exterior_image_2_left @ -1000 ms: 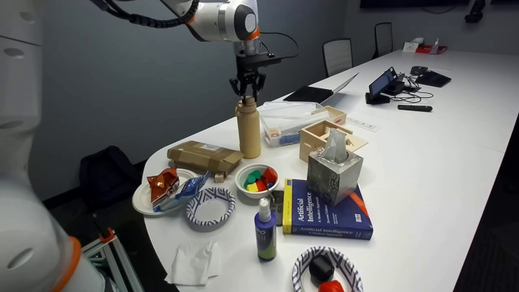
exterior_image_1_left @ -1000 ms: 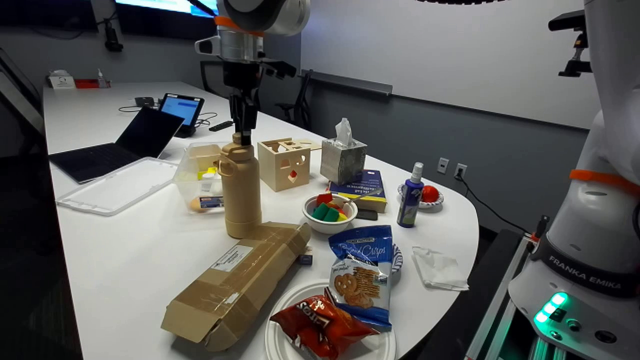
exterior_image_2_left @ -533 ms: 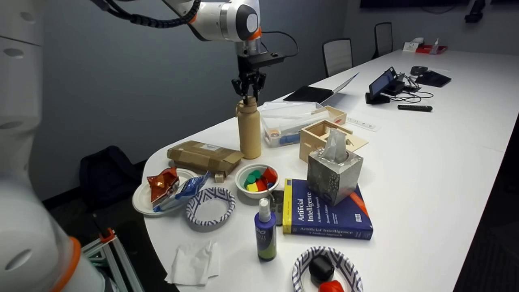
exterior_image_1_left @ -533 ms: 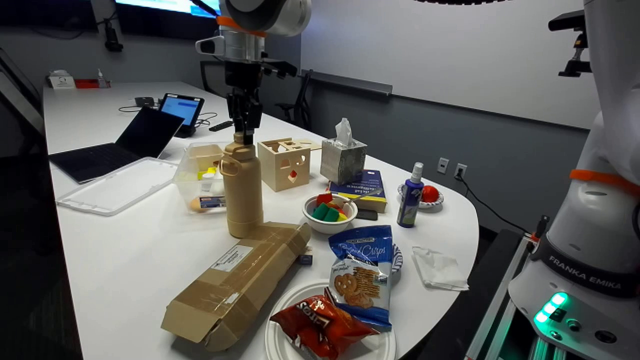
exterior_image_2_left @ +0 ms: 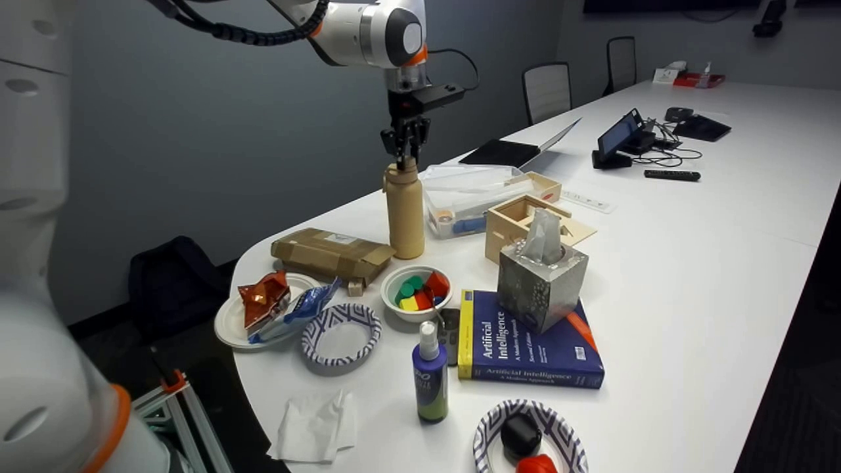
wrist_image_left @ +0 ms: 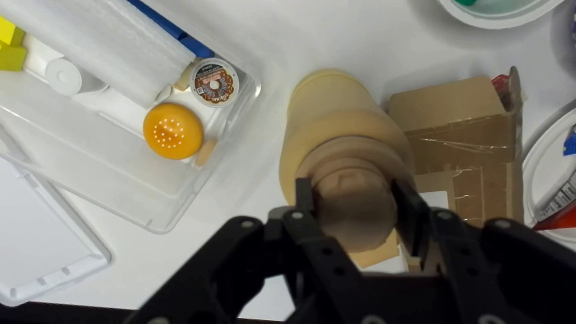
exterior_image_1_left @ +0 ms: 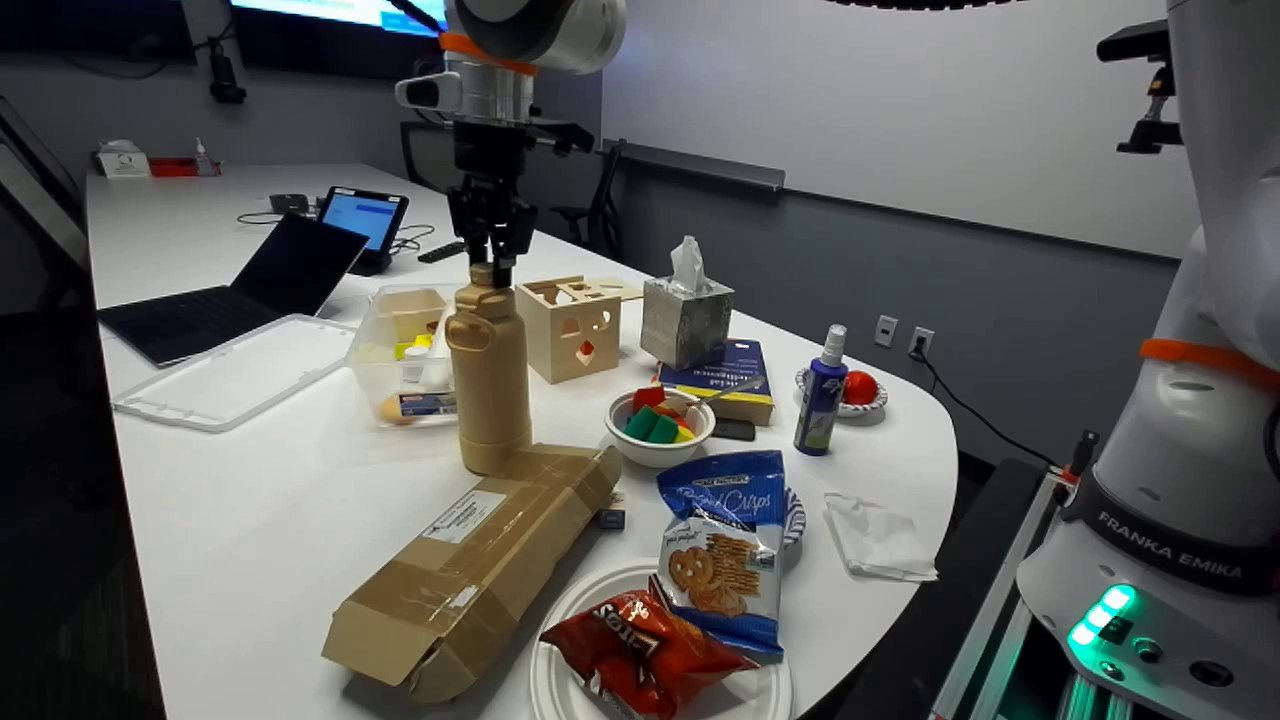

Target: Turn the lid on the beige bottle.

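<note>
The tall beige bottle (exterior_image_1_left: 490,390) stands upright on the table; it also shows in an exterior view (exterior_image_2_left: 405,220) and in the wrist view (wrist_image_left: 328,92). Its small round lid (wrist_image_left: 355,216) is on top, partly covered by the fingers in both exterior views. My gripper (wrist_image_left: 353,193) points straight down over the bottle, one finger on each side of the lid, and looks shut on it. It also shows in both exterior views (exterior_image_1_left: 491,266) (exterior_image_2_left: 409,160). The bottle's side handle (exterior_image_1_left: 468,333) faces an exterior camera.
A long brown cardboard box (exterior_image_1_left: 480,570) lies against or very near the bottle's base. A clear plastic bin (wrist_image_left: 180,211) stands close on another side. A wooden shape box (exterior_image_1_left: 567,335), a white bowl (exterior_image_1_left: 650,455) of blocks and a tissue box (exterior_image_2_left: 542,282) on a book stand nearby.
The gripper has turned about its vertical axis while staying on the lid. The bottle has turned with it, its handle swinging round, and has shifted slightly sideways.
</note>
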Motion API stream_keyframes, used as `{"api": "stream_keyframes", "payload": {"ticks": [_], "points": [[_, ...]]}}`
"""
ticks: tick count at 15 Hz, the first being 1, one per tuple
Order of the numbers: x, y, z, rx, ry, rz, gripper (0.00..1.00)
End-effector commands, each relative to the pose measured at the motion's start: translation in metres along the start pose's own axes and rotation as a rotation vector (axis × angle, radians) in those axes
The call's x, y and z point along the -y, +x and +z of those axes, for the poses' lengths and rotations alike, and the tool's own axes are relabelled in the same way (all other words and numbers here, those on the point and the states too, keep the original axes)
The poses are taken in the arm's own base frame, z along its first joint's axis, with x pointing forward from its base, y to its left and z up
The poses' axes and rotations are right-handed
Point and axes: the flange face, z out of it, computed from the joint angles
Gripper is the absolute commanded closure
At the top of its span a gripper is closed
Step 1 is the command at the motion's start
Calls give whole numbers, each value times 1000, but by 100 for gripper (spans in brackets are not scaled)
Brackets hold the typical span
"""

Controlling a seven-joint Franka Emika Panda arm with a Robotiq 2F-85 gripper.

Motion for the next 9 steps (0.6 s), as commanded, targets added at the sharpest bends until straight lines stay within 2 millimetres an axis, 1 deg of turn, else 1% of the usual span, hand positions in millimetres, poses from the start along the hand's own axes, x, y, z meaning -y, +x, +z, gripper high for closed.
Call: {"api": "stream_keyframes", "payload": {"ticks": [1,9], "points": [[-4,-5,6,-26,-8,-105,78],[-4,-14,7,-37,-7,-291,78]]}}
